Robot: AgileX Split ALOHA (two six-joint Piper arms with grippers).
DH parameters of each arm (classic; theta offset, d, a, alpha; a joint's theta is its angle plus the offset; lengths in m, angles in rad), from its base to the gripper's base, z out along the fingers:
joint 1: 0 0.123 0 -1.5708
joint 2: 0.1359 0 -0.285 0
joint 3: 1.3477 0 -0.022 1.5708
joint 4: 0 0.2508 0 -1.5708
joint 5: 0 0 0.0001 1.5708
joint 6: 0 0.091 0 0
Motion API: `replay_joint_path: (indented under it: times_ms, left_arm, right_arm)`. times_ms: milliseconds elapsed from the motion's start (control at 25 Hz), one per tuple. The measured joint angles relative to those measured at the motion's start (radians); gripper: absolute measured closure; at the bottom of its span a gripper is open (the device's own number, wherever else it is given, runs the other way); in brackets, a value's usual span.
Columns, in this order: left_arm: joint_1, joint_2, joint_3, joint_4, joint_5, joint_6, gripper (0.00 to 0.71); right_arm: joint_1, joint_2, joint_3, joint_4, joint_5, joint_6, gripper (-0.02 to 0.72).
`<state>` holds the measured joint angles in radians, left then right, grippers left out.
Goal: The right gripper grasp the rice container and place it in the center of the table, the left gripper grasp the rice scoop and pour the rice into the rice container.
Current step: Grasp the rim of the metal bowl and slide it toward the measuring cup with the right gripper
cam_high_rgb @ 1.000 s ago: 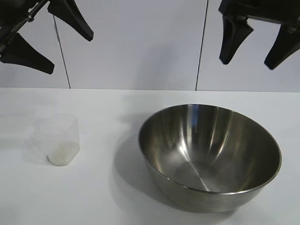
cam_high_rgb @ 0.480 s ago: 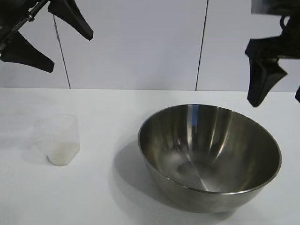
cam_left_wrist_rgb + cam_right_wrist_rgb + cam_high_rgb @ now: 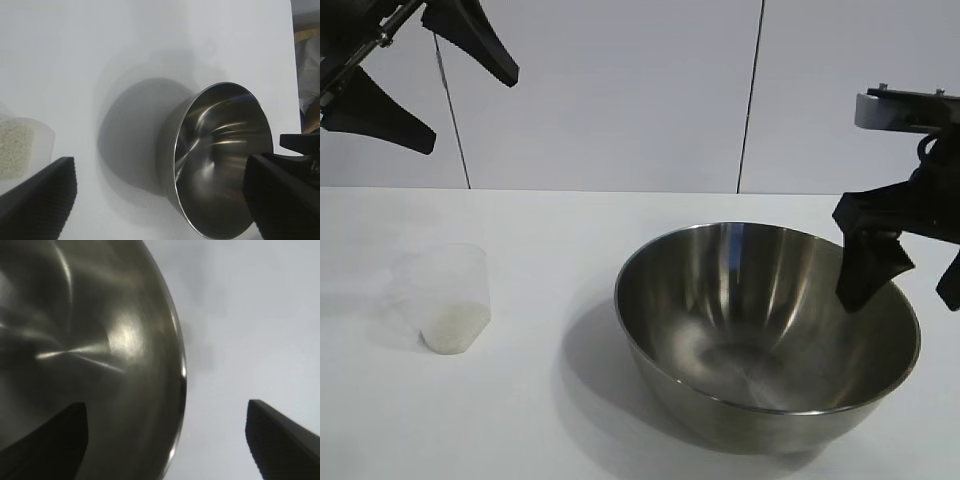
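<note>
A plain matte white table stands before a pale panelled wall with thin dark seams. On it, a large shiny stainless-steel rice container sits right of centre; well apart to its left stands the small frosted plastic rice scoop, white rice heaped in its bottom. The black two-fingered right gripper has dropped from high above, jaws spread, straddling the container's right rim without gripping. The black left gripper hangs unchanged at upper left, spread and empty.

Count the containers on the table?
2. The rice container, a steel bowl, sits right of centre with the right tool straddling its rim. The rice scoop stands near the left edge.
</note>
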<state>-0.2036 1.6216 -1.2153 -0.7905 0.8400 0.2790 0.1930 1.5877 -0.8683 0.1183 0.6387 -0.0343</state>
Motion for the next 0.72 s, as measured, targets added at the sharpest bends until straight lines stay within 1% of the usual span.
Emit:
replay_joint_path:
  times_ms: [120,240,400,520,560,640,720]
  left_arm:
    - [0.000,0.000,0.000,0.000,0.000,0.001,0.061]
    - [0.000,0.000,0.000,0.000,0.000,0.002,0.061]
    - [0.000,0.000,0.000,0.000,0.000,0.009,0.061]
    - [0.000,0.000,0.000,0.000,0.000,0.012,0.061]
    - [0.000,0.000,0.000,0.000,0.000,0.012,0.061]
    - [0.000,0.000,0.000,0.000,0.000,0.012,0.061]
    - [0.000,0.000,0.000,0.000,0.000,0.013,0.061]
  right_arm:
    - [0.000,0.050,0.000,0.019,-0.033,0.000,0.121]
    - [0.000,0.090,0.000,0.031,-0.040,0.000,0.144]
    - [0.000,0.100,0.000,0.047,-0.060,0.000,0.261]
    - [0.000,0.108,0.000,0.047,-0.062,0.000,0.320]
    - [0.000,0.115,0.000,0.047,-0.062,0.004,0.358]
    - [0.000,0.127,0.000,0.050,-0.062,0.008,0.463]
    - [0.000,0.130,0.000,0.056,-0.062,0.011,0.605]
